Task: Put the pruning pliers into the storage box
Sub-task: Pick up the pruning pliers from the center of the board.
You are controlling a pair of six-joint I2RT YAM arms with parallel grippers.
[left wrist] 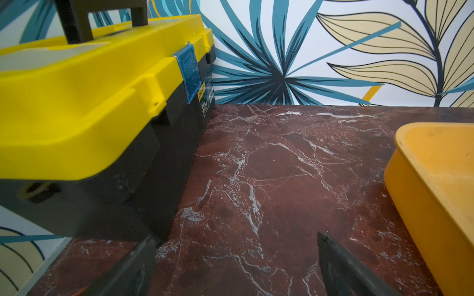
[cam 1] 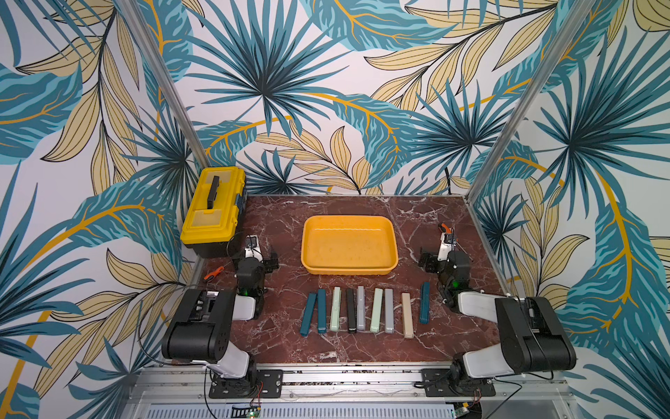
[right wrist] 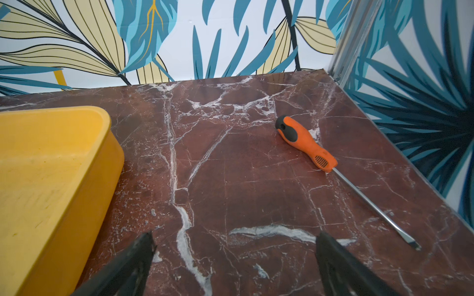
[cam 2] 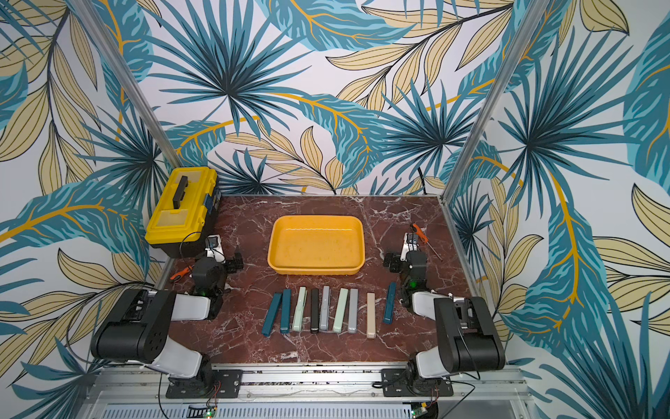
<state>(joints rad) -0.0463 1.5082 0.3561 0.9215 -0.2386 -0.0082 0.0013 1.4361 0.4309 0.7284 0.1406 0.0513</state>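
Note:
Several slim pruning pliers (cam 1: 359,312) (cam 2: 326,312), in dark teal, mint, black, grey and beige, lie side by side in a row at the table's front centre. Behind them stands the yellow-orange storage box (cam 1: 348,270) (cam 2: 315,270), holding nothing; both wrist views catch its wall (left wrist: 423,184) (right wrist: 59,184). My left gripper (cam 1: 258,252) (cam 2: 217,250) (left wrist: 236,238) hovers open over bare marble to the left of the box. Open as well, my right gripper (cam 1: 444,248) (cam 2: 409,248) (right wrist: 234,237) hangs to the right of it. Neither touches anything.
A yellow lidded toolbox (cam 1: 214,206) (left wrist: 89,102) stands at the back left, close to my left gripper. An orange-handled screwdriver (right wrist: 307,143) (cam 1: 447,232) lies by the right wall. A small orange-handled tool (cam 1: 214,272) lies at the left edge. Patterned walls enclose three sides.

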